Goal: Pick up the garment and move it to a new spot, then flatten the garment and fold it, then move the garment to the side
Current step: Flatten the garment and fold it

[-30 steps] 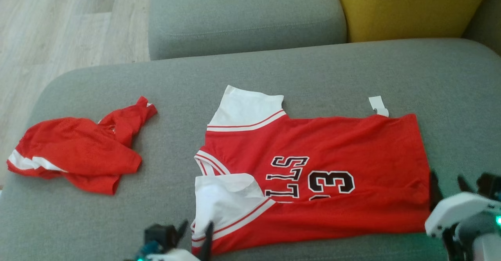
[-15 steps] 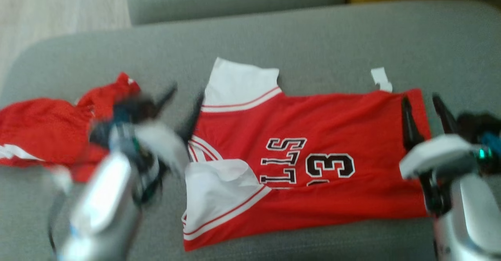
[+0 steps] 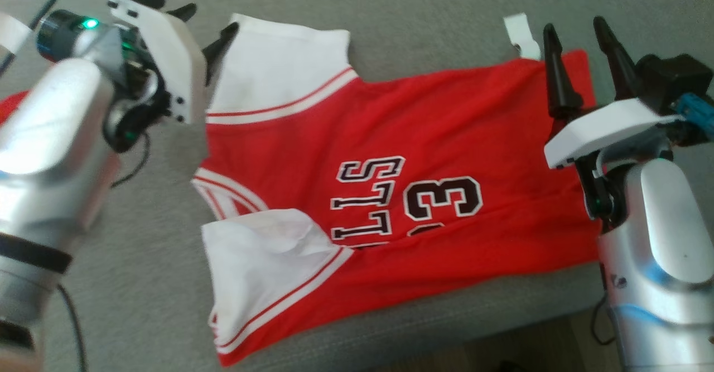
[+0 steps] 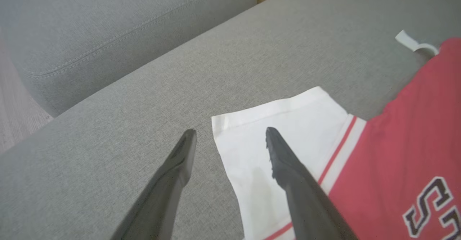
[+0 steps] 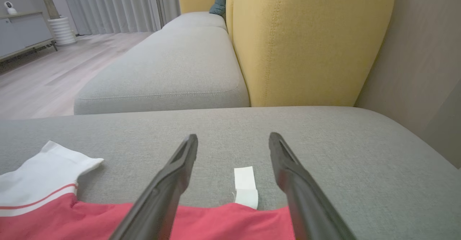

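the jersey [image 3: 446, 138] is thin cloth, smooth and matt, red on the body and white on the sleeves, with flat printed lettering. the sofa seat [image 3: 139, 283] under it is coarse grey woven fabric, matt and grainy; the backrest [image 5: 306, 42] is a similar weave in yellow. the fingers [image 4: 288, 175] look like dark matt plastic. the forearm [image 3: 50, 138] is silvery and glossy, and the plate [image 3: 167, 54] on it is plain white plastic. the floor [image 5: 54, 78] is pale, smooth wood.
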`<state>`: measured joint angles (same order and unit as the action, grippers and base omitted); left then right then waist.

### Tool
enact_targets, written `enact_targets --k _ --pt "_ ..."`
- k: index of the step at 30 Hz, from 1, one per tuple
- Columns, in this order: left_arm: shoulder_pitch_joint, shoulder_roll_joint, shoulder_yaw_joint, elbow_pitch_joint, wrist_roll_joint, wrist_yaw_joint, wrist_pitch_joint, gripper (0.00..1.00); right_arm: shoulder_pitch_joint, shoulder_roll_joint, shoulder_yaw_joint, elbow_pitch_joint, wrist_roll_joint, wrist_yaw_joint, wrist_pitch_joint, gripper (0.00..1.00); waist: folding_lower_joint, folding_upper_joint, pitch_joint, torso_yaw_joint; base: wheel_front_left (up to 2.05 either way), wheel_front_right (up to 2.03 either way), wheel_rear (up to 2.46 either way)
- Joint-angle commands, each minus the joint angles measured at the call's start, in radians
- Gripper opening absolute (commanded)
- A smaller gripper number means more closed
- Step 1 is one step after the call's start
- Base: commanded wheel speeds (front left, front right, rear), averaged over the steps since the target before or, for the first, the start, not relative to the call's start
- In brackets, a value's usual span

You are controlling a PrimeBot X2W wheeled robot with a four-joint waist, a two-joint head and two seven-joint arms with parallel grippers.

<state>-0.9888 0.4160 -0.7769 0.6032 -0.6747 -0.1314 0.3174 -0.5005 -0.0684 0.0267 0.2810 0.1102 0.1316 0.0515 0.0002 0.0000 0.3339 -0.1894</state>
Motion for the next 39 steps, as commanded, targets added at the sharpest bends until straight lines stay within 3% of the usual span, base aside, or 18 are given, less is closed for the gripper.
enact_targets --k 1,7,27,29,33,39 --pt "-0.078 0.056 0.016 -0.010 -0.011 0.001 0.000 1.00 -0.038 0.013 0.022 -0.040 -0.001 -0.001 -0.012 1.00 -0.0002 0.0000 0.052 -0.054 0.00 0.00 0.00" --pt "-0.158 0.107 -0.076 0.105 -0.048 0.001 -0.044 1.00 -0.048 0.017 0.058 -0.033 0.005 -0.001 -0.028 1.00 -0.0002 0.0000 0.085 -0.113 0.00 0.00 0.00" --pt "-0.241 0.153 -0.297 0.259 -0.201 0.001 -0.025 1.00 -0.044 0.018 0.074 -0.041 0.041 -0.001 -0.052 1.00 -0.0002 0.0000 0.134 -0.188 0.00 0.00 0.00" --pt "-0.238 0.149 -0.314 0.243 -0.238 0.001 -0.009 0.00 -0.047 0.018 0.066 -0.040 0.021 -0.001 -0.049 1.00 -0.0002 0.0000 0.133 -0.179 0.00 0.00 0.00" --pt "-0.244 0.146 -0.336 0.212 -0.292 0.001 -0.018 0.00 -0.057 0.018 0.046 -0.035 0.004 -0.001 -0.040 1.00 -0.0002 0.0000 0.122 -0.151 0.00 0.00 0.00" --pt "-0.246 0.131 -0.328 0.173 -0.341 0.001 -0.173 0.00 -0.075 0.014 0.029 -0.037 -0.024 -0.001 0.017 1.00 -0.0002 0.0000 0.078 -0.067 0.00 0.00 0.00"
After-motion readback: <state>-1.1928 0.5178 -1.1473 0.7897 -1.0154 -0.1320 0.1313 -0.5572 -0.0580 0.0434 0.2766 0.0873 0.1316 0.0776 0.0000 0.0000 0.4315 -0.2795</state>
